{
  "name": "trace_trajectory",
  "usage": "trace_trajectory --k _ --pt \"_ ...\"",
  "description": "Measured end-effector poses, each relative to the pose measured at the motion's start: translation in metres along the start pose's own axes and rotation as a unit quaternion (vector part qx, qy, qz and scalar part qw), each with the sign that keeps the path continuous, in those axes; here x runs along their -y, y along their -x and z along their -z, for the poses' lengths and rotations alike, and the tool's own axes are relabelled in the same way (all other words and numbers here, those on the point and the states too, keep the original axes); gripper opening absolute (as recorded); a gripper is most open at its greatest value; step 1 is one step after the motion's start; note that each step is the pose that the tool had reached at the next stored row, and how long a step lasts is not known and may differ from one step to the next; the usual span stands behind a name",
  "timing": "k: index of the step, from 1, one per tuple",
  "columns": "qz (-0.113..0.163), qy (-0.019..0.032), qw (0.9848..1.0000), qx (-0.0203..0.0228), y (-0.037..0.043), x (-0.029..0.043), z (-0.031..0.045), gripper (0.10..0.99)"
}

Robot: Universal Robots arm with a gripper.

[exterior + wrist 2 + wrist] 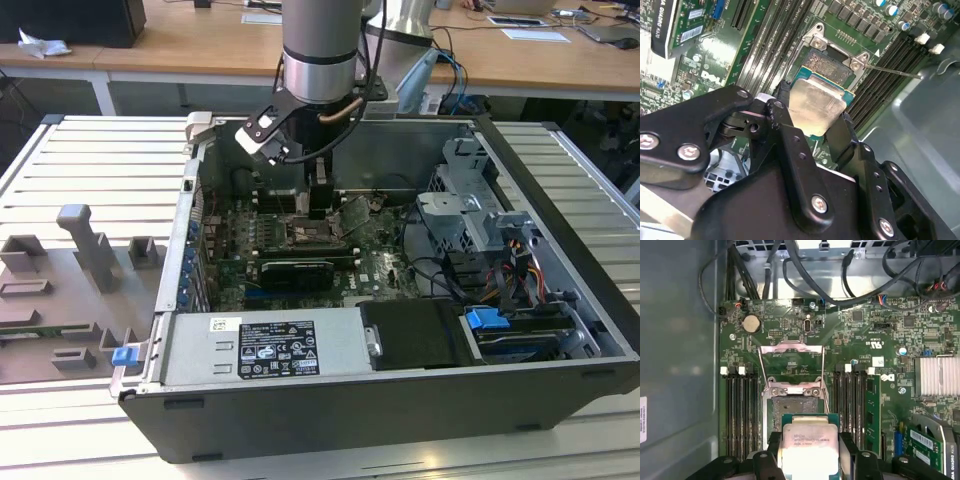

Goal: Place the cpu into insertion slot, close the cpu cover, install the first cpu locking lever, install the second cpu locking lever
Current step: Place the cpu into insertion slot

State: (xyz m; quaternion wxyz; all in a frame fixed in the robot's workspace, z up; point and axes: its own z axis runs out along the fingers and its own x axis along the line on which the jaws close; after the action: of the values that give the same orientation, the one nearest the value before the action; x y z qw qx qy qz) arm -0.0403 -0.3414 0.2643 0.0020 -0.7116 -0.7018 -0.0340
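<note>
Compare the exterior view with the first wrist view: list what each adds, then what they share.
Exterior view: the power supply, the drive cage and a grey fixture tray on the exterior view's left. First wrist view: the cpu clamped in the pincer by the insertion slot, the raised cpu cover, a coin battery. Shared: the green motherboard and the pincer.

Looks like a robotics lab or test workshop. Opened desktop computer case (350,420) lying flat on a slatted metal bench (100,150), all round and below the gripper (320,210). Grey moulded fixtures (95,255) on that bench, well off to the exterior view's left of the fingers (318,192). Beyond the fingers, long wooden office desks (200,50) strewn with papers (535,35) and cables.
</note>
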Motion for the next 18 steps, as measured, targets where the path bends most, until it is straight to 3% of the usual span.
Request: trace_trajectory --k 5,7,13,18 --pt "-0.030 0.0015 0.9995 0.0014 0.0000 0.0006 -0.0117 0.537" --pt "-0.031 0.0015 0.9995 0.0014 -0.0005 0.0007 -0.0153 0.537" --pt "0.001 -0.0001 1.0000 0.0001 -0.0054 0.0016 -0.0307 0.537" --pt "0.001 0.0000 1.0000 0.0000 -0.0074 0.0019 -0.0378 0.537"
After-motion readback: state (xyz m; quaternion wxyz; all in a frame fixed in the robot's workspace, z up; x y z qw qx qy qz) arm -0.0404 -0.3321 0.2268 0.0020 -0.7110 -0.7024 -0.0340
